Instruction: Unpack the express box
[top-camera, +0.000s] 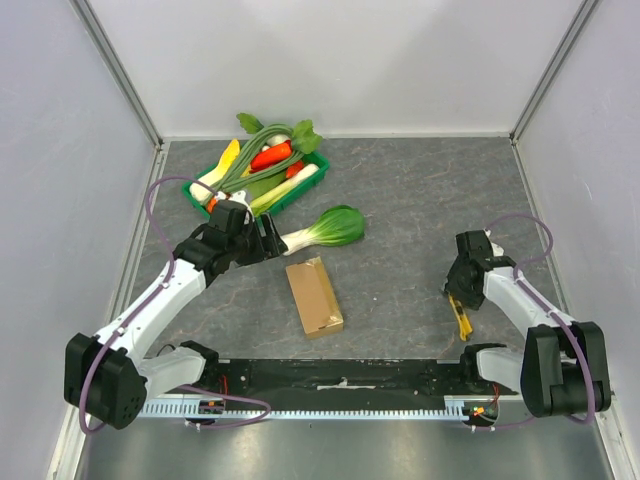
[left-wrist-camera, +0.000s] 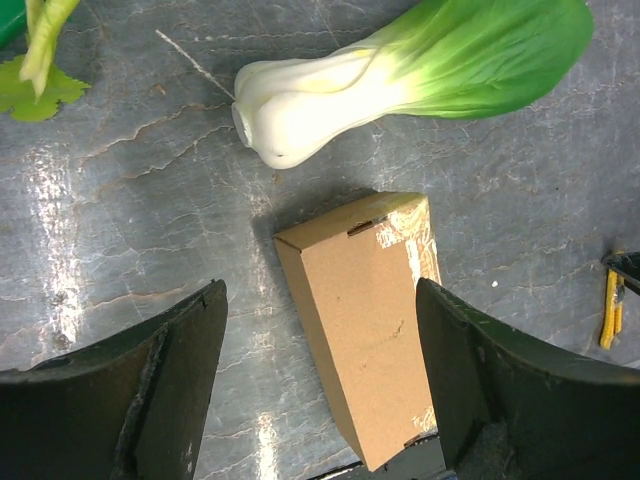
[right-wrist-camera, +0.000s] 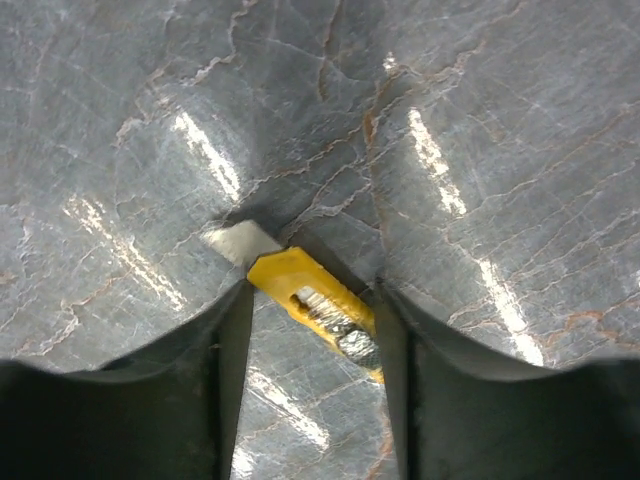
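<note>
Two pincers were inspected, starting with the left. We find the left pincer (top-camera: 264, 240) spread wide and holding nothing. In its wrist view the fingers (left-wrist-camera: 170, 380) stand on either side of the far end of the express box (top-camera: 314, 296) without touching the carton.

The right pincer (top-camera: 461, 288) is well to the right of the box. Its jaws are drawn narrow around a yellow utility knife (right-wrist-camera: 300, 285) with a short length of blade out. We cannot tell whether they grip the knife or merely straddle it; in the top view the knife (top-camera: 462, 320) appears to lie on the desk (top-camera: 400, 200).

The box lies flat on the desk between the two arms, with its flaps shut and clear tape showing across its far end (left-wrist-camera: 405, 235). Just beyond that end lies a bok choy (top-camera: 330, 228), close to the box but not touching it. A green vegetable tray (top-camera: 297, 188) sits further out, beyond the box and to its left.

Our assessment is that unpacking has barely begun. No cut shows in the tape, no flap is lifted and nothing is out of the box. Securing the knife, bringing it to the box, slitting the tape, opening the flaps and removing the contents are all outstanding.
</note>
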